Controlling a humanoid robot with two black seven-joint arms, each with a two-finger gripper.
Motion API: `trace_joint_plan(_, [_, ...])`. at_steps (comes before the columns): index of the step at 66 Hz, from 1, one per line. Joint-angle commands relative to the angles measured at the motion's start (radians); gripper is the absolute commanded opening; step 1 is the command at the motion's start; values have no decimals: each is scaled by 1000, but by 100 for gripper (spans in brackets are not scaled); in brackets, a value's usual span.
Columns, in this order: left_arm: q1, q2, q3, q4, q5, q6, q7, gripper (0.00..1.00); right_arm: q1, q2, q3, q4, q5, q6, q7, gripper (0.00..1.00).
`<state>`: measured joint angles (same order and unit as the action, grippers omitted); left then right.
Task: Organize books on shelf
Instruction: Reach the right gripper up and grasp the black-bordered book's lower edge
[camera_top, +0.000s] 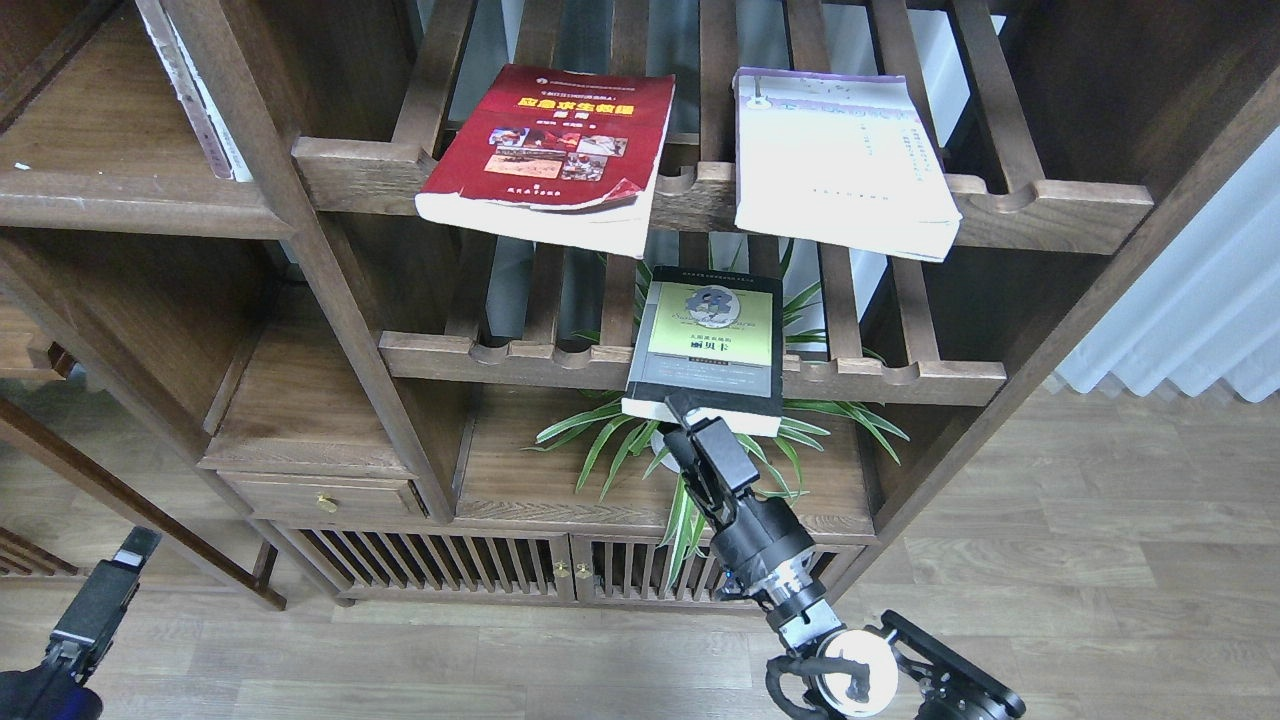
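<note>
The left arm's fingers (130, 548) sit low at the near left, over the floor. They are dark and seen end-on, so I cannot tell if they are open or closed. They touch nothing.

The red book (550, 150) lies flat on the top rack (1050, 210), at its left. It has yellow letters and small photos. Its near edge hangs over the rail. The white book (835, 165) lies to its right on the same rack, well apart.

The grey book (712, 335) lies on the lower rack (900, 380), with a green panel on its cover. The right arm's fingers (688, 420) are at its near edge. A green plant (610, 440) sits under it on the shelf (510, 480).
</note>
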<state>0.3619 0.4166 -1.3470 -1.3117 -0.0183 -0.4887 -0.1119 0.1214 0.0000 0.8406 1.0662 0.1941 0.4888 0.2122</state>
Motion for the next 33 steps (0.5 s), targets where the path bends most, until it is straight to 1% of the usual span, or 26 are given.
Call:
trace_joint_plan(1, [0,-1,0,0,0,0,0,100,4,0,0,-5,-1,0,1,100])
trace_joint_plan(7, [0,-1,-3,0,0,0,0,100,7,0,0,-3,1,0,24,99])
trace_joint_plan(10, [-1,1,-3,0,0,0,0,100,14,0,0,-3,1,0,50,95])
trace_joint_plan(15, [-1,1,-3,0,0,0,0,100,17,0,1,-3,1,0,67,90])
trace_joint_plan(17, [-1,1,-3,0,0,0,0,100,18,0,2,-3,1,0,70,86])
trace_joint_plan(23, [-1,1,-3,2,0,0,0,100,20,0,2,-3,1,0,70,80])
trace_joint_plan(29, [-1,1,-3,6,0,0,0,100,20,0,2,-3,1,0,70,78])
trace_joint_plan(32, [-1,1,-3,6,0,0,0,100,20,0,2,-3,1,0,70,75])
trace_joint_plan(33, [-1,1,-3,8,0,0,0,100,20,0,3,-3,1,0,70,72])
